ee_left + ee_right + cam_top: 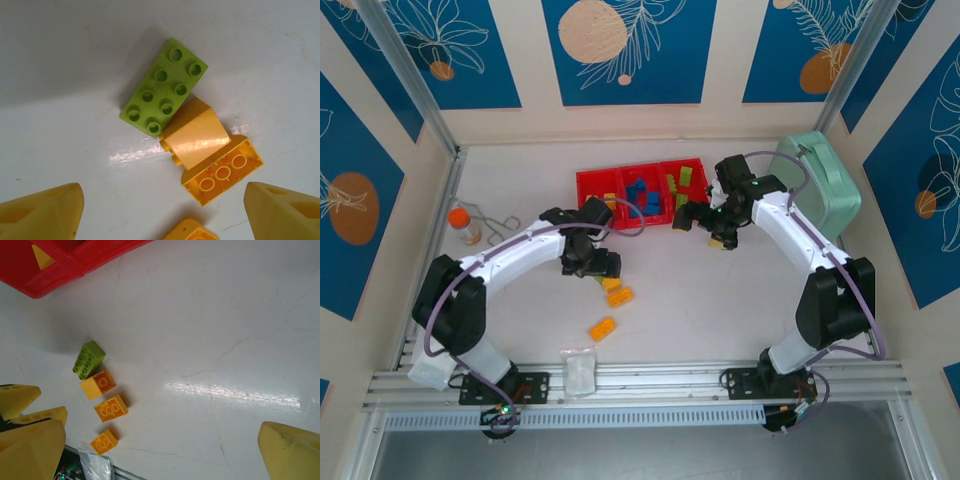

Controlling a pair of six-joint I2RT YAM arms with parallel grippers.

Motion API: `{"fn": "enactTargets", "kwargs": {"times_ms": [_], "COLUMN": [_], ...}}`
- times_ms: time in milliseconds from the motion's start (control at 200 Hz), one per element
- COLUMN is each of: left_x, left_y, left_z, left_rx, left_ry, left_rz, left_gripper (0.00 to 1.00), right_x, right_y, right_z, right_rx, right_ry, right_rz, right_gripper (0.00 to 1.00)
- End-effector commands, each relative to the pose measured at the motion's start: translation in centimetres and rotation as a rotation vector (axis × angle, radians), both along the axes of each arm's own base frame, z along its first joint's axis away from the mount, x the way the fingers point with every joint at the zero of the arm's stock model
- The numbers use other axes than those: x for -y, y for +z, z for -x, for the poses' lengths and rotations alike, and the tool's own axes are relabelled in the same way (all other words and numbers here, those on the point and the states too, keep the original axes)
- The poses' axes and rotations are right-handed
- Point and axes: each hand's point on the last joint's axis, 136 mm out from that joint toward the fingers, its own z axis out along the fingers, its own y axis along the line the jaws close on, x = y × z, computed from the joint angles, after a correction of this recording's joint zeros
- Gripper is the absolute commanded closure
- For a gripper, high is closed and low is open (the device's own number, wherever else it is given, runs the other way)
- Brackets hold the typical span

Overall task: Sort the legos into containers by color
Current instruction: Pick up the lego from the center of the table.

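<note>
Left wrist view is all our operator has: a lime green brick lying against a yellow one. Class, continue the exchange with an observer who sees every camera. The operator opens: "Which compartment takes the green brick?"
Observer: The right one. In the top view, the right compartment of the red tray holds green bricks.
Operator: And the yellow one beside it?
Observer: The left compartment. An orange-yellow brick lies in it.
Operator: Is the other arm carrying anything?
Observer: No. The right pincer is open and empty, near the tray's right end.
</note>
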Motion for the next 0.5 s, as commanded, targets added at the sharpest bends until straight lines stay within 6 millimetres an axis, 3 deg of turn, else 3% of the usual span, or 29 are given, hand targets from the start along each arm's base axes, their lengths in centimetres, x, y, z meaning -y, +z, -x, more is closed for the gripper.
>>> {"fn": "enactTargets", "kwargs": {"times_ms": [0, 220, 495], "left_x": [1.1, 3.1, 1.8], "left_y": [-1.6, -2.7, -5.0], "left_z": [-0.1, -0.2, 0.3], "left_rx": [-0.031, -0.037, -0.075], "left_ry": [0.166, 0.209, 0.262], "left_rz": [0.009, -0.022, -0.133], "left_gripper": [0.21, 0.25, 0.29], "right_x": [0.0, 0.8, 1.8], "right_y": [0.1, -0.9, -2.3], "right_z": [0.0, 0.3, 0.7], "right_rx": [0.009, 0.029, 0.025], "right_ry": [0.017, 0.048, 0.083], "right_rz": [0.024, 0.075, 0.094], "right_gripper": [0.01, 0.01, 0.01]}}
